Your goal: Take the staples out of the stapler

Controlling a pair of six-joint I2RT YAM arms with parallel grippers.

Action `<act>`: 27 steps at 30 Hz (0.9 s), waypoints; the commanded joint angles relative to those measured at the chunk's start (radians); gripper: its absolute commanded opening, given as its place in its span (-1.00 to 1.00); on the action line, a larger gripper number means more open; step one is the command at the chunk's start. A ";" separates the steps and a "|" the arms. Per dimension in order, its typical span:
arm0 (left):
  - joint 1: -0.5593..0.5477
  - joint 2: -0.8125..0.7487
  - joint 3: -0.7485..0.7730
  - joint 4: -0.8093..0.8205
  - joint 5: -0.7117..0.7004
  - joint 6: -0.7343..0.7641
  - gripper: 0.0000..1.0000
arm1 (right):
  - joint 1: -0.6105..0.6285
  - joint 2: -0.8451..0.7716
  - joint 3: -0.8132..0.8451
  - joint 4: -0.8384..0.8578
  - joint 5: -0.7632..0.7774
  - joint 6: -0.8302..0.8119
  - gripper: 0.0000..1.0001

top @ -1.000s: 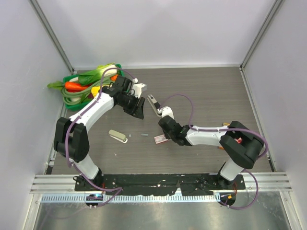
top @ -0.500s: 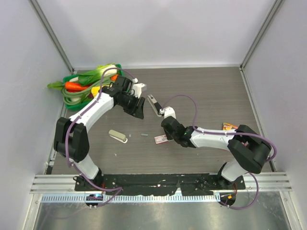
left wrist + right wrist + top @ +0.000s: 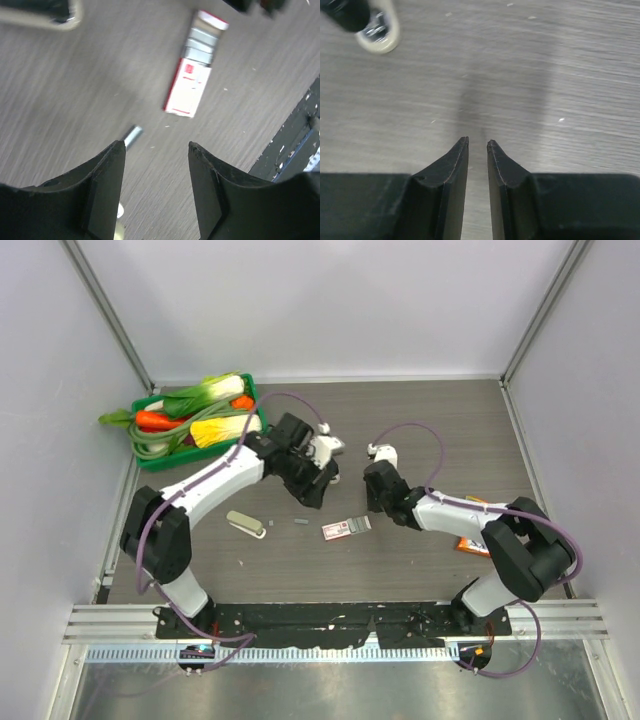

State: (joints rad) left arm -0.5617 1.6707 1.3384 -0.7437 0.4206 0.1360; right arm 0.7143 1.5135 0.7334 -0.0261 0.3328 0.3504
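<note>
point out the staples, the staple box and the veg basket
staples [image 3: 133,136], left wrist view, middle of the strip
staple box [image 3: 188,93], left wrist view, printed top face
veg basket [image 3: 251,392], top view, green rim at the right corner

Robot lab test cell, white enclosure walls [image 3: 330,300], aluminium frame posts [image 3: 108,315], wood-grain tabletop [image 3: 440,430]

No legible txt anywhere; print on the small red-and-white box [image 3: 189,86] is too blurred to read
</note>
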 commanded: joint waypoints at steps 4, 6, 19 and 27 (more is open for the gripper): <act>-0.187 0.070 0.008 0.053 -0.095 0.094 0.15 | -0.068 0.014 0.061 0.020 -0.051 0.030 -0.46; -0.202 0.095 0.002 0.082 -0.088 0.093 0.15 | -0.078 0.033 0.064 0.055 -0.069 0.030 -0.48; -0.257 0.037 -0.174 0.354 -0.108 0.019 0.25 | -0.191 0.122 0.000 0.225 -0.300 0.108 -0.61; -0.274 0.035 -0.260 0.420 -0.108 0.000 0.32 | -0.193 0.116 -0.114 0.321 -0.435 0.167 -0.70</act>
State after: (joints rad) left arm -0.8238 1.7489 1.1091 -0.4168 0.3305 0.1375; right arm 0.5194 1.6367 0.6785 0.2588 -0.0040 0.4751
